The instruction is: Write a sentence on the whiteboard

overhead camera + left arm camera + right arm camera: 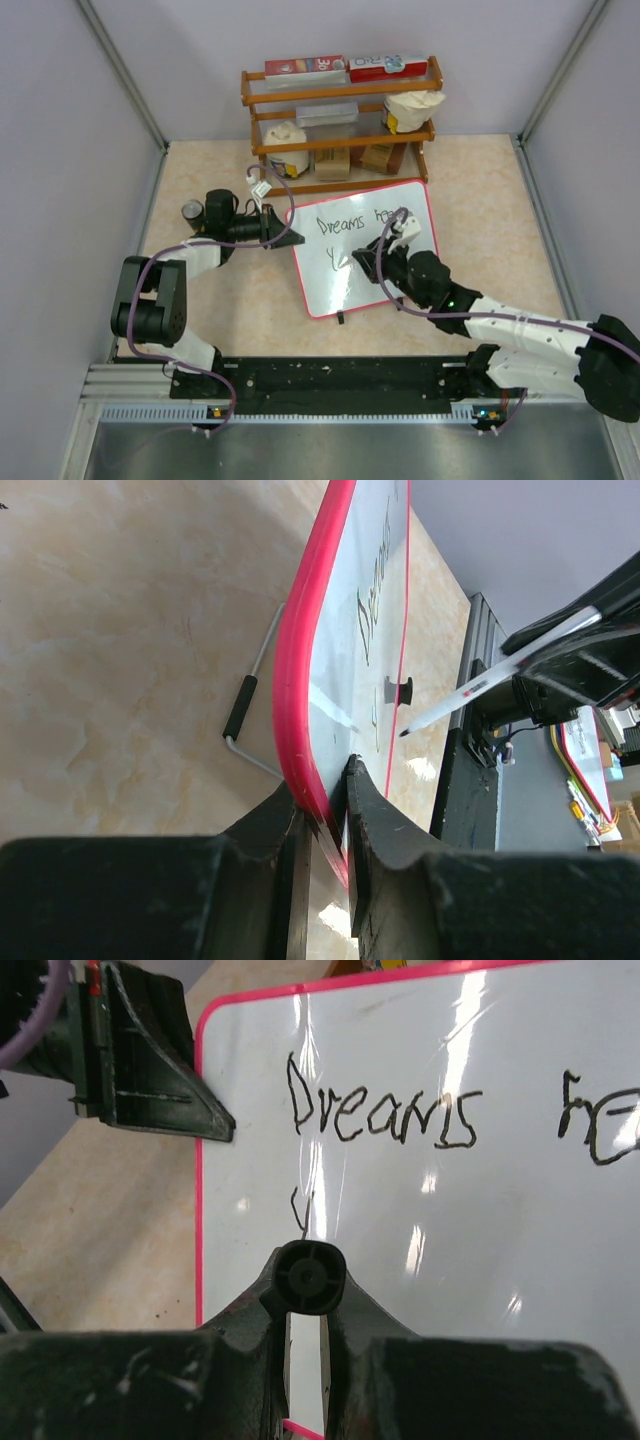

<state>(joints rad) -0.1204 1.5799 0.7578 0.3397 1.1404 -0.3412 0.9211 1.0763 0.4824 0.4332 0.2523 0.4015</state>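
The whiteboard (335,290) with its red frame lies tilted on the table, propped up from behind. My left gripper (288,230) is shut on the whiteboard's left edge (300,700), one finger on each face (335,800). My right gripper (378,252) hangs over the middle of the board, shut on a white marker (402,230) whose black end cap (305,1277) sits between the jaws. The marker tip (403,733) rests close to the surface. The sentence (380,1115) reads "Dreams" and the start of a second word, with a "Y" stroke (300,1210) on the line below.
A wooden rack (340,95) with boxes and paper rolls stands just behind the whiteboard. A wire leg with a black sleeve (240,708) sticks out under the board. A black rail (330,375) runs along the near edge, and grey walls close in both sides.
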